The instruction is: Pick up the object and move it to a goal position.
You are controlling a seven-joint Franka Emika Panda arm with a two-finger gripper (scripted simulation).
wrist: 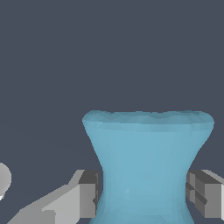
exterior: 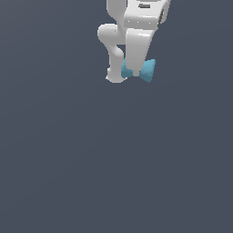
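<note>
The object (exterior: pixel 148 71) is a small light-blue spool with flared ends and a narrow waist. It lies sideways under my white gripper (exterior: pixel 135 73) near the top of the exterior view. In the wrist view the object (wrist: pixel 146 148) fills the space between the two grey fingers (wrist: pixel 87 197), which sit at its waist, one on each side. My gripper (wrist: pixel 142 199) looks shut on the waist. The near finger hides the middle of the spool in the exterior view. No goal marker shows.
The arm's white links (exterior: pixel 113 41) stand just to the exterior view's left of the gripper. A plain dark grey-blue surface (exterior: pixel 116 173) fills the remainder of both views.
</note>
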